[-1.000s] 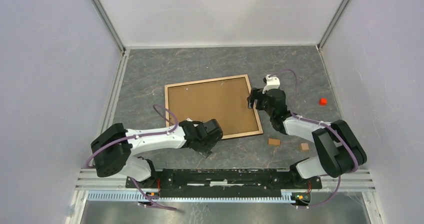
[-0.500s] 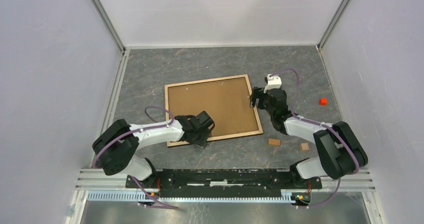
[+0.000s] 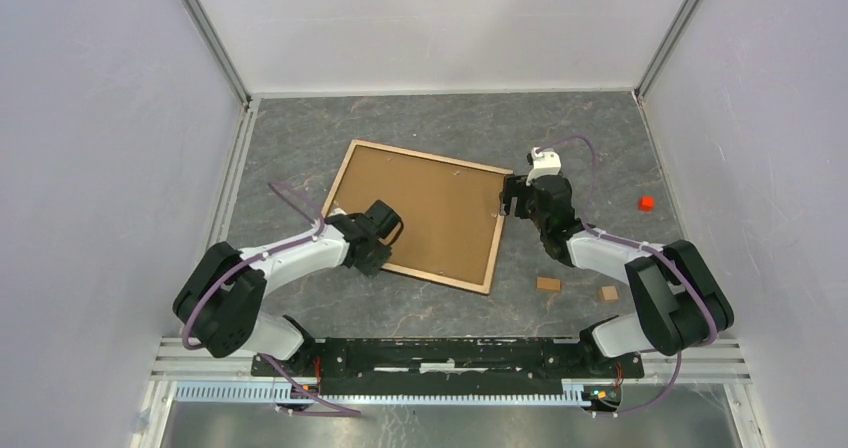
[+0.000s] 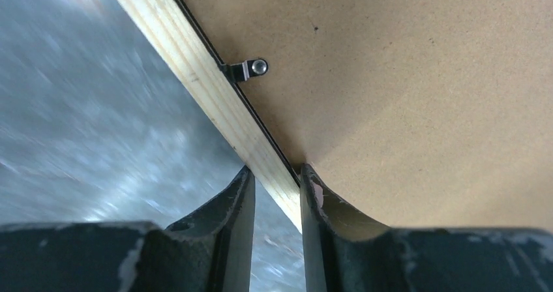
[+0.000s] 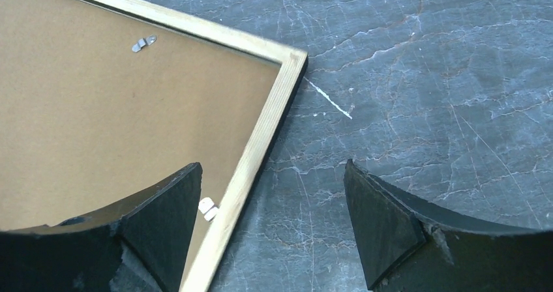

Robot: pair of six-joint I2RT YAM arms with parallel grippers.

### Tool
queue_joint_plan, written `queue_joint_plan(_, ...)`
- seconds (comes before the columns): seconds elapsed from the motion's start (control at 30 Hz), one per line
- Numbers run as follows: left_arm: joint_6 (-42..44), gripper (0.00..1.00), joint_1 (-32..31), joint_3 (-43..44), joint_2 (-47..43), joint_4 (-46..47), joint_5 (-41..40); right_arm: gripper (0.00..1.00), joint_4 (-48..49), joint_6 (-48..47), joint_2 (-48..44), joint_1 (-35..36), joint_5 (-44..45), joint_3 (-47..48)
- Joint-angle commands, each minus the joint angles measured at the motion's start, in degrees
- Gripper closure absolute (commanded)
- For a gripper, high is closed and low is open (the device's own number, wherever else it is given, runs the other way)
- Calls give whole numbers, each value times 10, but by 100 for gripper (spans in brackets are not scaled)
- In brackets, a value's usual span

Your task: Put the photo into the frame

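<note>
Nearest the arm bases, two small wooden blocks point(image 3: 548, 284) point(image 3: 608, 293) lay on the grey marbled counter point(image 3: 420, 118) beside the right arm. Slightly farther in, the left tool point(image 4: 274, 175) was clamped on the frame point(image 3: 430, 157) at its near edge, close to the left corner. One finger pressed the outer side of the light wood rim and the other pressed the inner side against the brown backing board point(image 3: 435, 213). A small metal turn clip point(image 4: 248, 68) sat on the board just beyond the grip. The frame lay flat and back-up near the middle of the counter, skewed to the walls. At its far right corner the right tool point(image 5: 272, 168) hovered with its fingers spread wide, holding nothing. One finger hung over the board, the other over bare counter. A small red cube point(image 3: 646, 203) lay well apart, near the right wall.
</note>
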Motion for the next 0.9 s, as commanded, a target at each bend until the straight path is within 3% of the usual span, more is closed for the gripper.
queue_joint_plan(0.0, 342, 98, 53, 22, -4, -72, -98, 14, 7, -17, -13, -2, 5, 21)
queue_joint_plan(0.1, 510, 98, 70, 53, 4, -53, -93, 14, 7, -18, 1, -2, -20, 28)
queue_joint_plan(0.23, 661, 98, 79, 126, 43, -81, -101, 14, -11, -36, 33, -3, -78, 58)
queue_joint_plan(0.4, 758, 98, 96, 183, 94, -81, -119, 14, -51, -53, 92, -2, -156, 108)
queue_joint_plan(0.63, 779, 98, 146, 286, 169, -87, -94, 22, -88, -47, 123, -2, -190, 139)
queue_joint_plan(0.77, 721, 97, 166, 293, 146, -131, -43, 22, -103, -53, 118, -3, -168, 142)
queue_joint_plan(0.8, 699, 94, 168, 269, 118, -123, -24, 22, -110, -54, 121, -2, -163, 146)
queue_joint_plan(0.87, 637, 75, 169, 198, 42, -95, 9, 22, -121, -54, 127, -2, -157, 155)
